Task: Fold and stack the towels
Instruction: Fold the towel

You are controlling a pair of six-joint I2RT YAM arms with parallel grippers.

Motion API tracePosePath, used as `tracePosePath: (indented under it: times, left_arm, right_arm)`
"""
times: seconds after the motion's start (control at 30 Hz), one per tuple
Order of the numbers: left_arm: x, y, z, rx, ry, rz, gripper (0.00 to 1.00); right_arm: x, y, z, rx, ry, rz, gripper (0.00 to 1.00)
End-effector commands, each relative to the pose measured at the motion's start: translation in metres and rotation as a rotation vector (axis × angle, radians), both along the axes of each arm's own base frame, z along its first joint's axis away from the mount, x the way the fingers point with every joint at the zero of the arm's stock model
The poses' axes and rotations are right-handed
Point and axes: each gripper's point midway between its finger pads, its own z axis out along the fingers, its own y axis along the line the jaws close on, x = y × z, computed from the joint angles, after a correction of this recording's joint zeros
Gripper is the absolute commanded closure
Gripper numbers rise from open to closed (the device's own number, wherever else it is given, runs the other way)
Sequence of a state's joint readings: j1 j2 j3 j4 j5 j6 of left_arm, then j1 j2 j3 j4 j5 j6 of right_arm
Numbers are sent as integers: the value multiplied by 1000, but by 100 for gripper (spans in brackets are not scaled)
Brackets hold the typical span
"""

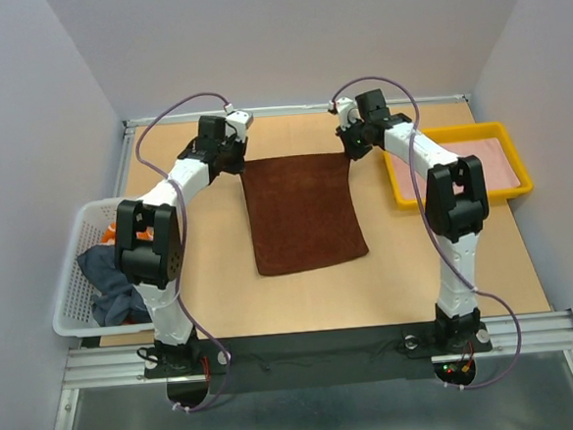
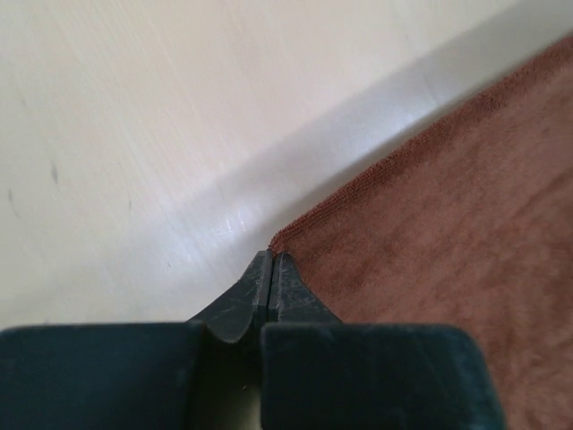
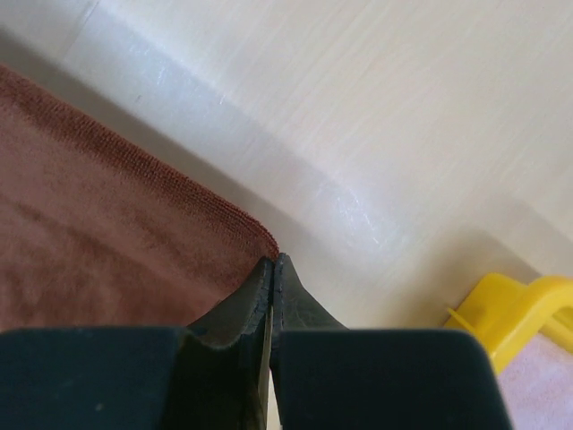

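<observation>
Top external view: the reddish-brown towel (image 1: pixel 303 214) lies flat mid-frame. The left gripper (image 2: pixel 271 264) and right gripper (image 3: pixel 273 264) each pinch tight on an upper corner, I'd guess so both corners lift evenly for the fold.

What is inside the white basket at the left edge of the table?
A crumpled dark navy towel and a bit of orange cloth lie in the basket. The left arm covers the rest.

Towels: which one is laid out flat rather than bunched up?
The reddish-brown towel, spread flat mid-table with the left gripper and right gripper pinched on its far corners; the navy towel sits crumpled in the white basket.
</observation>
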State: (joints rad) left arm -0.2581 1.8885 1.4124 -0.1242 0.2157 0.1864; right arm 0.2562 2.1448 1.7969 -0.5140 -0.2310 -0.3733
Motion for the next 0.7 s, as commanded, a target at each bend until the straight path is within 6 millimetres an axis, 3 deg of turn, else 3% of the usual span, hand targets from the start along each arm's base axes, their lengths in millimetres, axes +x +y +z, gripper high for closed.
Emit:
tracePosePath:
  times: [0.0,0.1,0.33,0.4,0.43,0.47,0.5,0.6,0.67]
  left_arm:
    - [-1,-1,49,-44,-126,-18,100]
    - [-16,-3,57,-65,-130,-20,100]
    - [-56,2,31,-96,-35,43,100]
    - [-66,3,33,-115,-27,65,100]
    - [-75,4,25,-114,-4,72,100]
    - [-80,3,30,-125,-13,74,100]
    - [-90,5,27,-132,2,87,100]
    - [-107,7,15,-133,57,119,100]
    - [-117,5,15,-160,76,134,100]
  right_arm:
    - [2,-8,48,15,-114,-33,100]
    - [-7,-8,56,28,-117,-41,100]
    - [-48,-5,57,98,-58,-38,99]
    - [-66,-5,44,108,-8,-43,99]
    - [-74,-3,41,115,7,-39,100]
    - [-80,-2,46,136,12,-56,100]
    - [-91,-2,35,135,50,-68,99]
    - [-109,-3,38,159,70,-104,99]
    - [-123,-5,28,162,106,-124,99]
